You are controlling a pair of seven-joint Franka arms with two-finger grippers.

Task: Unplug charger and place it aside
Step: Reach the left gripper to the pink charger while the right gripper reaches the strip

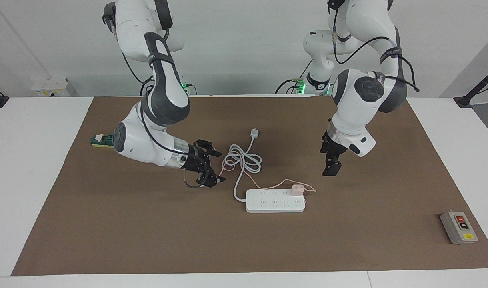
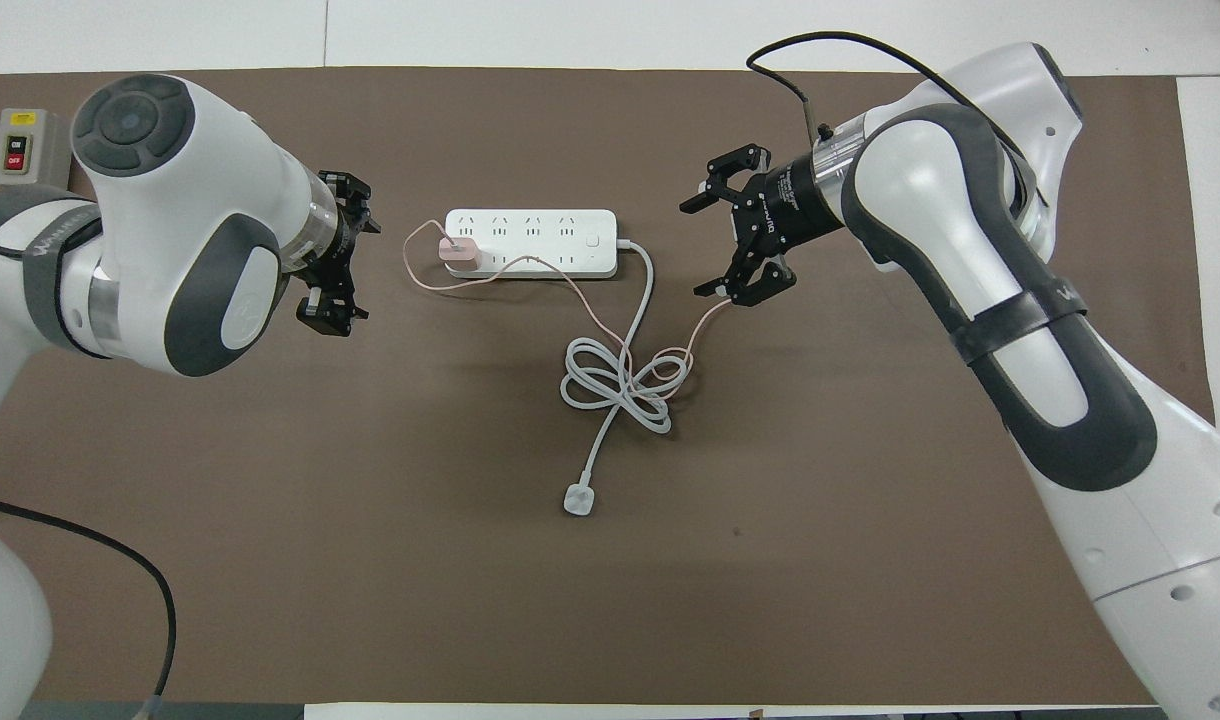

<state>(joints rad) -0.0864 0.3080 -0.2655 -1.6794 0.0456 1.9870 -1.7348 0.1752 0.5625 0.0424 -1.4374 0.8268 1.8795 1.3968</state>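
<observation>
The right gripper (image 1: pixel 216 166) has its black fingers (image 2: pixel 755 285) spread wide apart with nothing between them, and it hangs well above the brown mat (image 1: pixel 148 232), just beside the coiled cords toward the right arm's end of the table (image 1: pixel 28 180). Its wrist slants about halfway down, the fingers pointing down and toward the middle.

Over at the left gripper (image 1: pixel 332 168), the fingers point down and hold nothing; they stand wide apart. It hovers above bare mat, near the long white multi-socket power strip (image 1: pixel 275 201) at its end toward the left arm, though apart from it.

Now the small pale pink cube-shaped charger (image 1: pixel 297 189): it sits plugged into the power strip, in the end socket toward the left arm, on the row nearer the robots. Its thin pink cable (image 2: pixel 610 330) loops out past that end, doubles back across the strip and runs on to the coil, its end lying on the mat under the right gripper.

The strip's thick white cord (image 1: pixel 244 160) is knotted in loose loops nearer the robots, ending in a small white plug (image 1: pixel 255 133) lying free on the mat. A grey switch box (image 1: pixel 459 227) with a red button rests near the mat's corner toward the left arm's end.
</observation>
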